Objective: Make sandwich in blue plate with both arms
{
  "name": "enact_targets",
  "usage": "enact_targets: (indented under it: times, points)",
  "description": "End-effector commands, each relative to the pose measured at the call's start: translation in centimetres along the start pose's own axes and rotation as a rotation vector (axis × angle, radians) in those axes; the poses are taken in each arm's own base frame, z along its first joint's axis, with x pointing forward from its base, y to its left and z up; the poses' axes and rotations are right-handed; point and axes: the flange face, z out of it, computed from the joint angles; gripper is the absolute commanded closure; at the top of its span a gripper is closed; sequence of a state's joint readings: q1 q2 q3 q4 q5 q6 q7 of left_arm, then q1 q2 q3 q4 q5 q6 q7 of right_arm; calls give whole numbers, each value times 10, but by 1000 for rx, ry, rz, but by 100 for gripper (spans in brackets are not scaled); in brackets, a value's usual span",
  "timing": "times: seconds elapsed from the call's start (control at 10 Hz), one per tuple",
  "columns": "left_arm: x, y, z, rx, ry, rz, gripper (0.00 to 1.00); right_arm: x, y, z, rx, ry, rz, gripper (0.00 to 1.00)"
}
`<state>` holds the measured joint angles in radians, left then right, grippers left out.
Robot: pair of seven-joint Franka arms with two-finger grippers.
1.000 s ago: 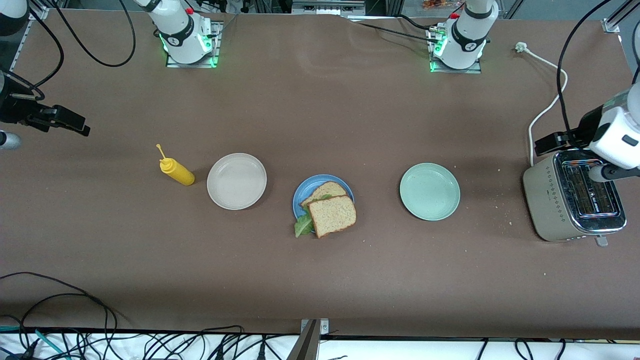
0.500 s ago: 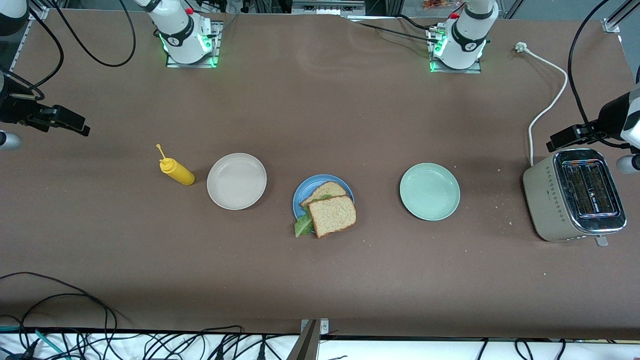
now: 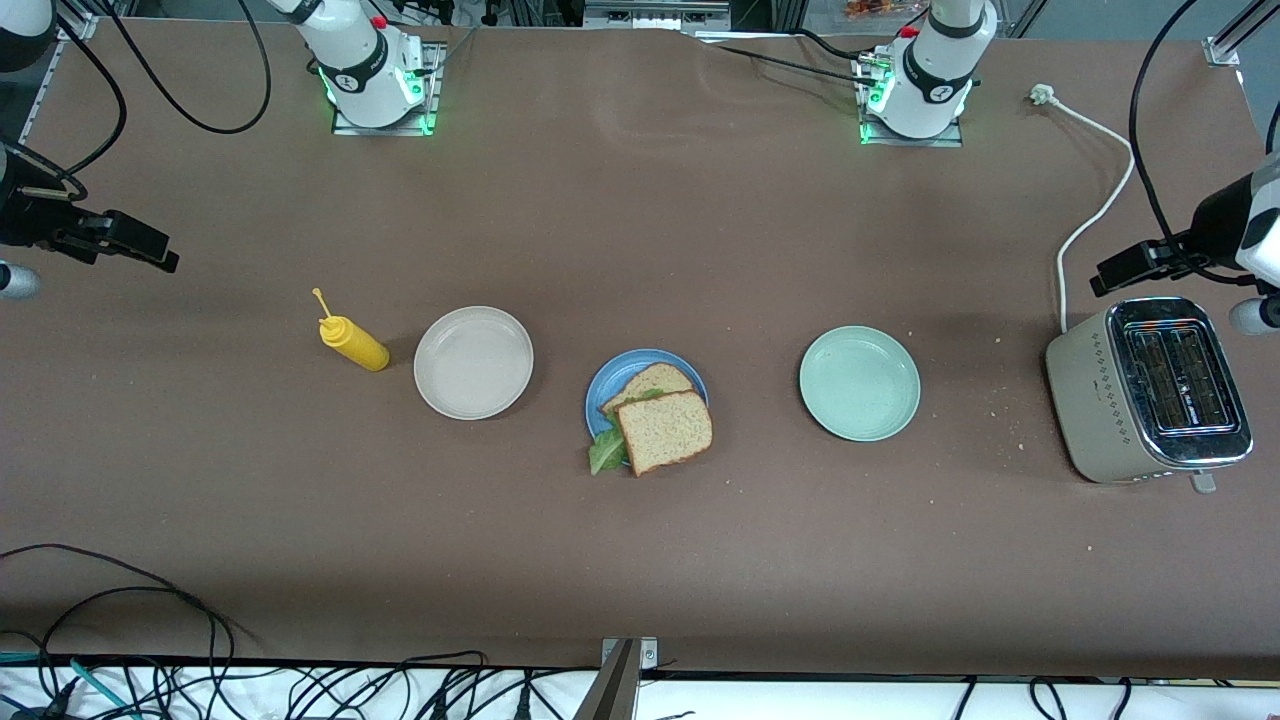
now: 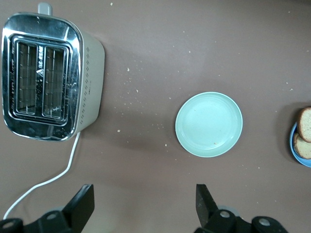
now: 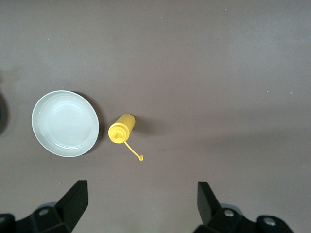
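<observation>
The left wrist view's edge crops the blue plate [image 4: 302,156] (and its sandwich [image 4: 304,131]).

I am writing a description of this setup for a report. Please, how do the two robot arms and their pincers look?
Both arms are white with dark grey joint bands. The left arm's base and the right arm's base glow green at the bottom, each carrying a small red button. Black cables trail from them. The left pincer and the right pincer are black, each with two flat, wedge-shaped fingers.
</observation>
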<state>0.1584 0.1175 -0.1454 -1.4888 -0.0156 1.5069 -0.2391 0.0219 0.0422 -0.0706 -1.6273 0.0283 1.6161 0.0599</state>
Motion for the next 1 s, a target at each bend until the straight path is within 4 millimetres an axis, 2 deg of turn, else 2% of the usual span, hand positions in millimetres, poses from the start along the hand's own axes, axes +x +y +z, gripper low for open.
enact_targets:
  times: [0.0, 0.2, 0.3, 0.6, 0.7, 0.9]
  points:
    - [-25, 0, -3, -33, 26, 46, 10, -1, 1, -6, 1, 1, -8, 0]
    - [-30, 10, -7, -36, 61, 62, 3, -1, 0, -6, 2, 3, -9, 0]
    - [-29, 5, -8, -35, 63, 56, 0, -1, 0, -6, 1, 3, -9, 0]
    - [-29, -3, -13, -40, 66, 66, 0, 0, 1, -6, -1, 3, -8, 0]
    - [-31, 6, -11, -25, 64, 90, 0, 0, 0, -6, 1, 3, -9, 0]
    - [-30, 4, -11, -25, 64, 87, 0, 0, 1, -6, -7, 3, -10, 0]
